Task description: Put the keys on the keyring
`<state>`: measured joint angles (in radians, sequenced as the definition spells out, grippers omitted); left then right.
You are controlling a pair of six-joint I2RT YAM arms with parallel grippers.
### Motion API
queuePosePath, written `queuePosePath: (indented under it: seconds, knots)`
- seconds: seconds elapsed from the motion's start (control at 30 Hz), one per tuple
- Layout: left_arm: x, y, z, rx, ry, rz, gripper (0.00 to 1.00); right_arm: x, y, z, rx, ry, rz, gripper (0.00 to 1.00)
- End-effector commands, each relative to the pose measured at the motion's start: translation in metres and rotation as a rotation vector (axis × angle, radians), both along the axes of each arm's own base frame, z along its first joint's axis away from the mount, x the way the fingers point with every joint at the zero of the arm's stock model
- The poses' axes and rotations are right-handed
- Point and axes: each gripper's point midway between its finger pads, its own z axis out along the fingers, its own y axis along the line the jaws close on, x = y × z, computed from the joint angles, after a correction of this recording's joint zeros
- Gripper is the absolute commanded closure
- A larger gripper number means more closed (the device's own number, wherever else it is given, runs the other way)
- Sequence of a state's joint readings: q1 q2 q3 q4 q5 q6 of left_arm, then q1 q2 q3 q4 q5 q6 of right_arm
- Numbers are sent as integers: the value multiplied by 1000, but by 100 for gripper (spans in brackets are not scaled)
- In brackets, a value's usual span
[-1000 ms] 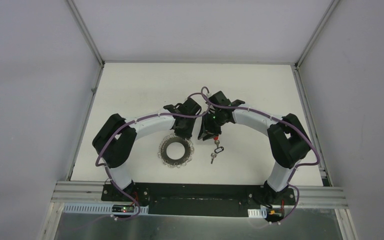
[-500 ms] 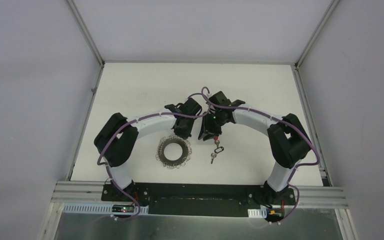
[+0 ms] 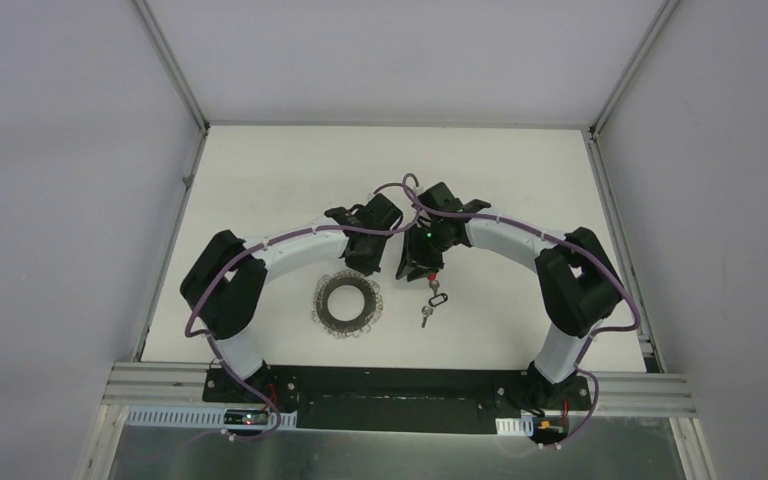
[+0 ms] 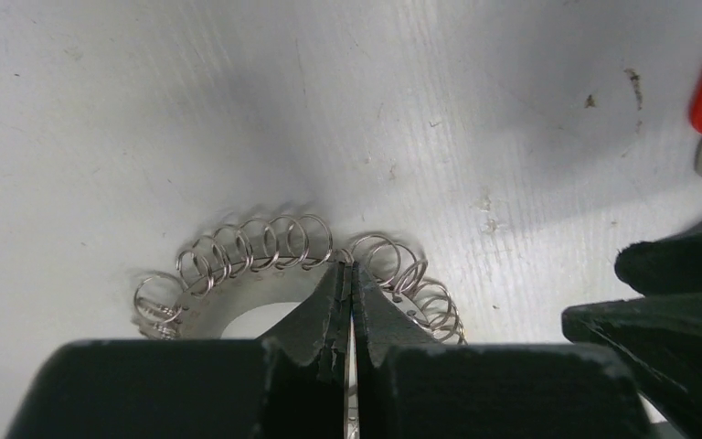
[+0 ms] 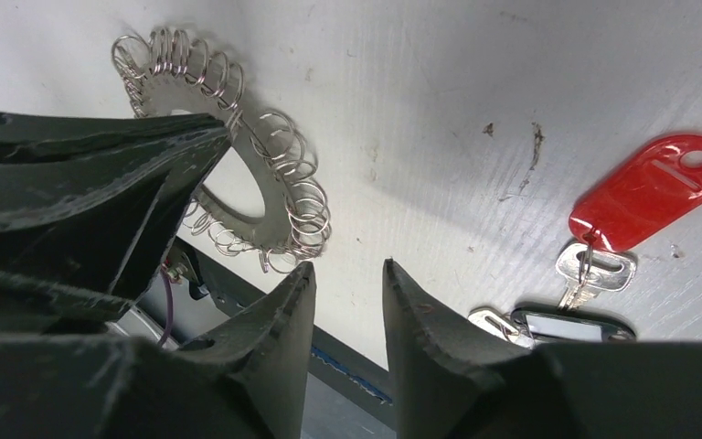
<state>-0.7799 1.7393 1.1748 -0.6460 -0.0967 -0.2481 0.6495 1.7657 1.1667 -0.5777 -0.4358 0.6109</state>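
Now in hand: securing the keyring, as I judge it, before any key is brought to it.
Keyring: the keyring [image 3: 348, 303] lies flat on the counter [image 3: 280, 180], left of centre and towards the near edge, fringed all round with wire loops [image 4: 265, 245].
Left pincer: the left pincer [image 4: 348, 279] is down at the far rim of the keyring with its fingers pressed together among the loops. Whether a strand of wire is caught between the tips cannot be told.
Keys: the keys [image 3: 432, 303] lie on the counter just right of the keyring and apart from it. They are a red tag [image 5: 654, 187], two silver keys [image 5: 594, 265] and a dark tag [image 5: 562, 326], bunched together.
Right pincer: the right pincer [image 5: 347, 270] hovers just far of the keys with its fingers spread a little and nothing between them.
Progress: early, by my reading. No key is on the keyring and the bunch is not picked up.
Next move calls for: the right pincer to come down over the bunch and nip it by a tag or a silver key. It must then carry the bunch left to a loop while the left side keeps the keyring from sliding.
Care needed: the loops are thin and crowded, so threading wants a fine, well-aimed approach.
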Motion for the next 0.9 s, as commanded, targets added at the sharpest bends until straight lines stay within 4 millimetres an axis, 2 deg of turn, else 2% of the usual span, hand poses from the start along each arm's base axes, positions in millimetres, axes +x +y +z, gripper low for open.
queuePosePath:
  seconds: [0.0,0.07,0.17,0.3,0.4,0.47,0.57,0.63,0.73,0.87]
  knots:
    - [-1,-11,36,-97,-63,-26,100,7,7,34,89,-112,37,59]
    - [-6,-14,48,-149,-73,-40,100,5,7,43,128,-159,55,45]
    - [-13,-16,66,-223,-101,-48,100,5,5,68,191,-280,72,33]
    - [-26,-21,92,-351,-135,-79,100,6,1,99,261,-438,94,29]
    - [-34,-18,99,-389,-149,-91,100,5,-2,114,292,-523,117,26]
    - [-37,-16,96,-384,-145,-99,98,6,-4,118,292,-551,119,26]
    - [-41,-13,85,-359,-116,-106,71,7,-12,118,261,-569,91,26]
    - [-39,-12,74,-328,-87,-78,62,9,-19,114,236,-557,50,25]
    - [-32,-12,62,-272,-47,-9,58,11,-25,105,216,-507,-10,26]
    - [-19,0,51,-168,-34,124,50,15,-18,90,218,-396,-68,29]
